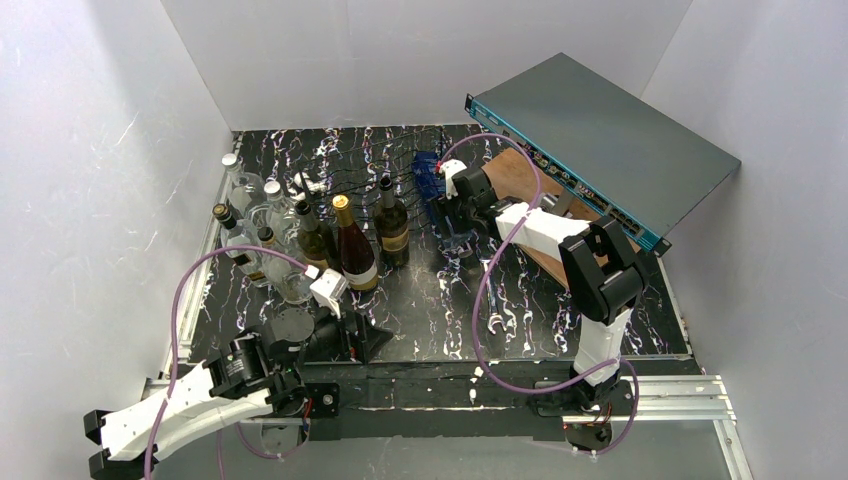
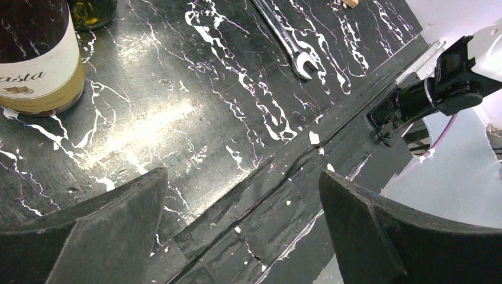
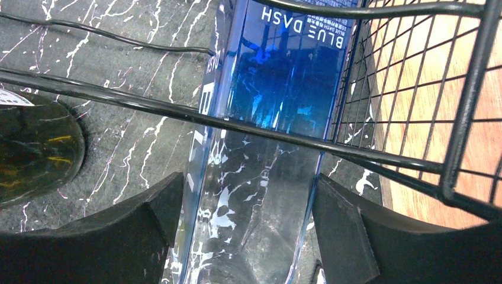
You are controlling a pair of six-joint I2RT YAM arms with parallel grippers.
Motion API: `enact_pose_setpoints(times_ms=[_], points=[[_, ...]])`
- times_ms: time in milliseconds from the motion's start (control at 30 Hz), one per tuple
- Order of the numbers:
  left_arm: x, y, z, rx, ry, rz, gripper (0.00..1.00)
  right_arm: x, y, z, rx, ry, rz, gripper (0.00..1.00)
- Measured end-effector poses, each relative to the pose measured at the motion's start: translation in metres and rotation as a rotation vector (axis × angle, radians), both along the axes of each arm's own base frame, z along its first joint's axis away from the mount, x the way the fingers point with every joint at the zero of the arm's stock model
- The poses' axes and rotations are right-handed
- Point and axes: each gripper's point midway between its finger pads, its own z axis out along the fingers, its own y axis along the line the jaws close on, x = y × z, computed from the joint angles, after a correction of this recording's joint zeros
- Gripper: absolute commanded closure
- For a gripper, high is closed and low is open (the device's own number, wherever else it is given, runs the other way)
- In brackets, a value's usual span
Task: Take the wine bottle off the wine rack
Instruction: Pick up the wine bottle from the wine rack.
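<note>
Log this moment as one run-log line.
left pincer: open, empty | right pincer: straddling translucent blue bottle, contact unclear | bottle: lying in black wire rack

The left gripper (image 2: 241,175) is spread wide over the worktop's (image 2: 177,118) near edge. A labelled bottle (image 2: 35,59) stands top left, and a wrench (image 2: 290,44) lies top centre.

"BLUE DASH" stands in white capitals, upside down in the wrist view, on the blue bottle (image 3: 284,89) between the fingers of the right gripper (image 3: 243,236). The finer print beside it is unreadable. Ahead and left of the left gripper (image 2: 243,231), the cream label (image 2: 35,74) of a dark bottle (image 2: 29,23) shows script letters "asta", cut off at the frame edge.
</note>
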Motion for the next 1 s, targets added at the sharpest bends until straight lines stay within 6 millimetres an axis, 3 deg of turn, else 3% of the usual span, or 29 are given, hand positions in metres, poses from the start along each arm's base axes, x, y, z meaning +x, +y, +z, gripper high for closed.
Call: enact_pose_setpoints(times_ms=[367,1000], points=[[0.0,0.0,0.002,-0.009,-0.004,0.0,0.01,-0.005,-0.001,0.002,0.033,-0.021,0.011,0.71],[-0.001,0.002,0.008,-0.036,-0.018,0.001,0.01,-0.045,-0.015,0.011,0.062,0.039,0.052,0.83]])
